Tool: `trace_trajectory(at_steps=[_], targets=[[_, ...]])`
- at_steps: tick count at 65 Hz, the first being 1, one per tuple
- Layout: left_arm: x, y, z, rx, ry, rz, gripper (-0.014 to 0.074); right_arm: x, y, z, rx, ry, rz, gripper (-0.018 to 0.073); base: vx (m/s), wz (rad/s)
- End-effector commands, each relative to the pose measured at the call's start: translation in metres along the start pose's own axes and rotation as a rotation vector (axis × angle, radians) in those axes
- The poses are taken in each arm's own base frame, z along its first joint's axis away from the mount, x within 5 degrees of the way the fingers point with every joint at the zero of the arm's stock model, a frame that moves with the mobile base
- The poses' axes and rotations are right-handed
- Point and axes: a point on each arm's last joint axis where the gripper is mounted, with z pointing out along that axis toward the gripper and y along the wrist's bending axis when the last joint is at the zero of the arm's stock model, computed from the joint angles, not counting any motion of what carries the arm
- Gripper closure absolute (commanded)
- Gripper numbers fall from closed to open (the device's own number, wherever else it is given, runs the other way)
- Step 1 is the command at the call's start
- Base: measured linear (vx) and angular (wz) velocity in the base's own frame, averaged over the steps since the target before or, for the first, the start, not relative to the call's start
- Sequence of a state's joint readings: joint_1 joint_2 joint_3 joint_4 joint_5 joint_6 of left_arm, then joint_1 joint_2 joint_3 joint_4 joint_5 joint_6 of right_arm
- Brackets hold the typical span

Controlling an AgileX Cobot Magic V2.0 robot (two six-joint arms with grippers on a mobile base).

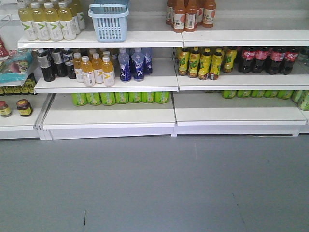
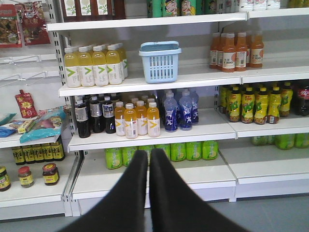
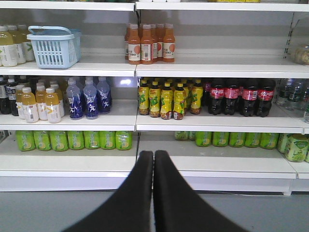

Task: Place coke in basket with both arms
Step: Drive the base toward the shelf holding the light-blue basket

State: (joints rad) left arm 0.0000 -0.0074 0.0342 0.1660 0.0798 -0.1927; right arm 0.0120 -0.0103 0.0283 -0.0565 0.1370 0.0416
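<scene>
Left claw [image 2: 148,155] has its two black fingers pressed almost together, gripping nothing; the right claw [image 3: 153,155] is likewise closed and empty. Both hang low before the white shelves [image 2: 203,175], well apart from the goods. The light blue basket [image 2: 160,67] stands upright on an upper shelf, above the left claw and slightly to its right, between yellow bottles [image 2: 94,65] and orange bottles [image 2: 236,50]. From the right claw it sits far up and left. Dark cola bottles [image 3: 241,96] with red labels line the middle shelf, up and right of the right claw.

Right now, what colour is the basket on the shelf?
Light blue basket; clearest in left wrist view.
</scene>
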Motion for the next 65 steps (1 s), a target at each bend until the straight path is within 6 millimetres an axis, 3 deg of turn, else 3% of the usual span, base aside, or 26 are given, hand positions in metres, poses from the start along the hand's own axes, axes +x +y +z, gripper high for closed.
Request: trace_trajectory(at_steps=[1, 65], targets=[[-0.0076, -0.0013, -0.0018, 0.016, -0.087, -0.002, 0.0604, -0.0036, 0.0003, -0.0009, -0.002, -0.077, -0.008, 0.0569, 0.00, 0.00], [-0.0076, -0.0013, -0.0018, 0.016, -0.087, -0.002, 0.0604, -0.0036, 0.0003, -0.0009, -0.002, -0.077, -0.008, 0.0569, 0.00, 0.00]])
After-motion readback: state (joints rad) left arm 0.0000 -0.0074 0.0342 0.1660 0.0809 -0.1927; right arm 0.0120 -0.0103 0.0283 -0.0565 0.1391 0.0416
